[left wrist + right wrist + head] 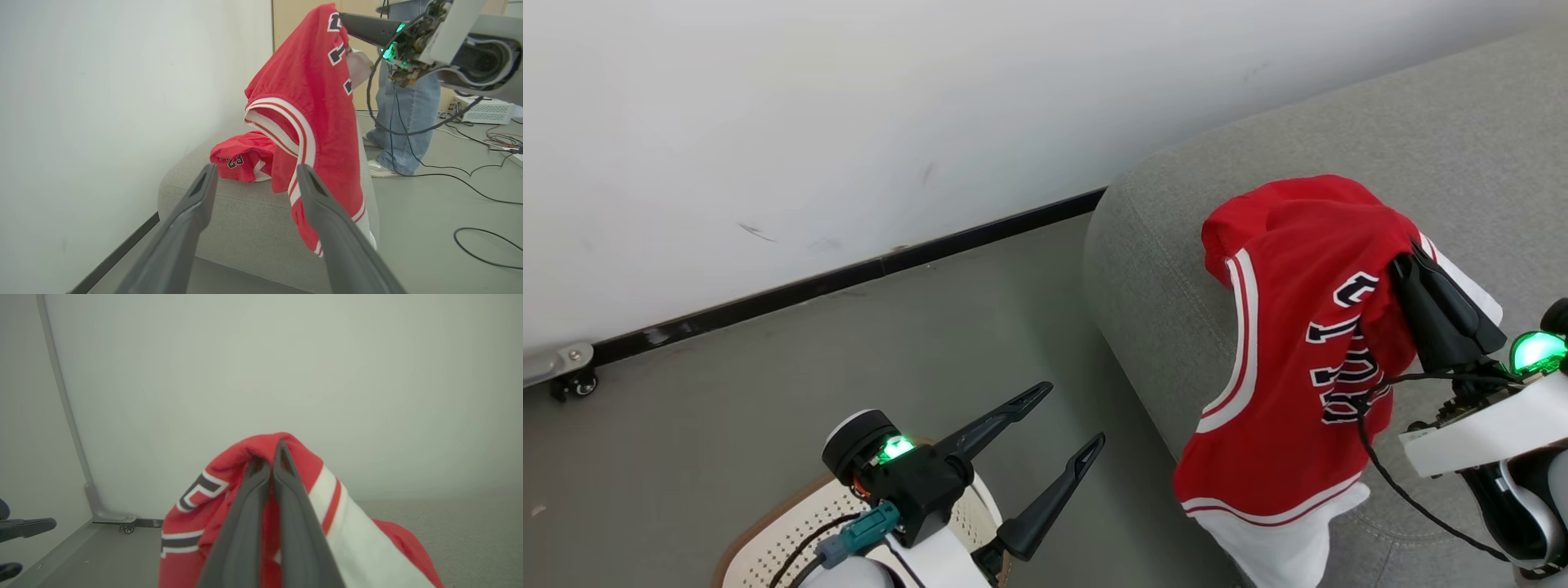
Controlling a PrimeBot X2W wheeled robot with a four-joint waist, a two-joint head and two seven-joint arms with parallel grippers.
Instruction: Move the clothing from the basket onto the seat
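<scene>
Our right pincer [1411,253] pinches the jersey [1290,310], which hangs from it over the sofa's [1152,269] left edge. Our left pincer [1072,415] stands spread.

The shorts [241,161] lie on the seat [1160,269], the jersey [1282,343] hangs at its edge, the basket [768,547] to its left.

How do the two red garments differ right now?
The long red garment with white striped trim hangs from the shut right tool; the small red garment numbered 23 lies on the grey fabric seat. The first drapes stretched out, the second is crumpled. Both are red.
</scene>
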